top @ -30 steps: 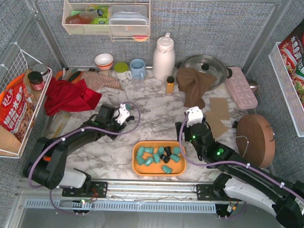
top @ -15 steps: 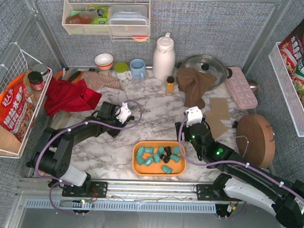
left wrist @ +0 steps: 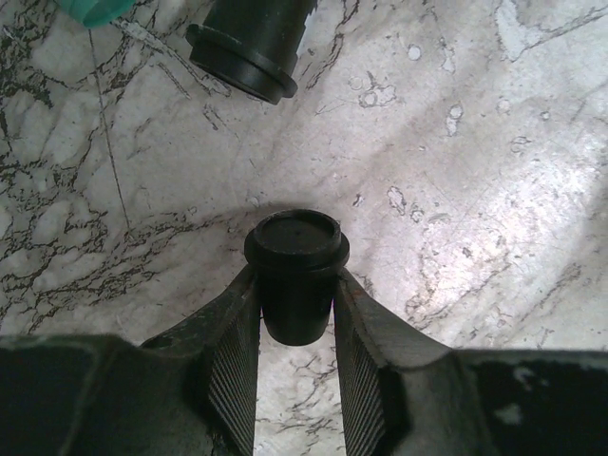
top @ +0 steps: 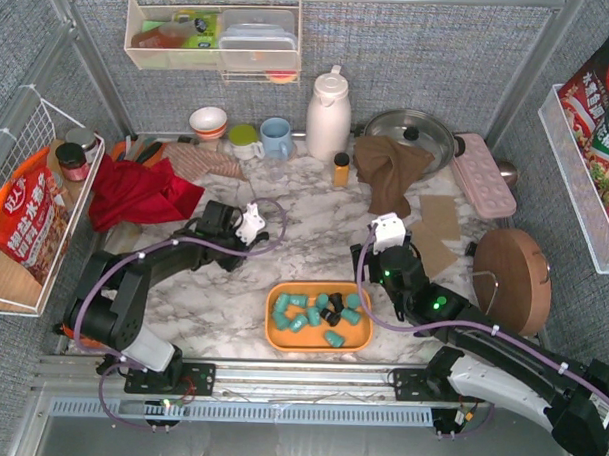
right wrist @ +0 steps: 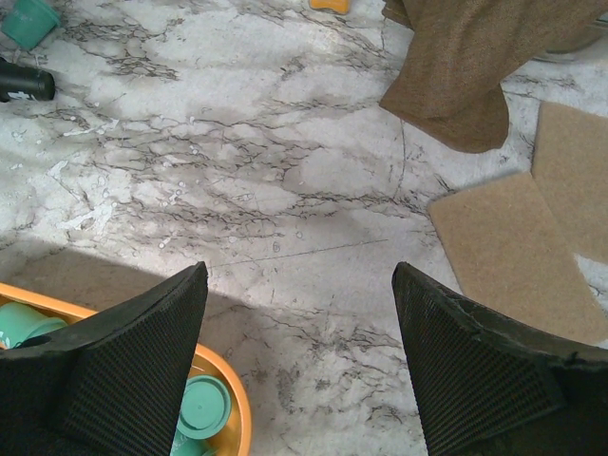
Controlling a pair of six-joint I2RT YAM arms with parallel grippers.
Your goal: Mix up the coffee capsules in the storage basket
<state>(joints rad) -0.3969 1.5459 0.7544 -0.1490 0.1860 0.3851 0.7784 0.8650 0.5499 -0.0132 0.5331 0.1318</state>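
1. We are gripping one black capsule [left wrist: 295, 249] with our left gripper [left wrist: 296, 285]. Both pads [left wrist: 233, 361] are pressing its tapered body just under the rim, at the marble table [left wrist: 475, 190], outside the orange storage basket [top: 310, 345].
2. Most coffee capsules [top: 317, 313] are lying in that basket. A second black capsule [left wrist: 249, 43] and a teal capsule [left wrist: 90, 9] are lying loose nearby.
3. Our right gripper [right wrist: 299, 275] is hanging wide apart and empty beside the basket's corner.
4. We are judging the capsule light, thin-walled and smooth, so holding under the rim should be stopping any slip.
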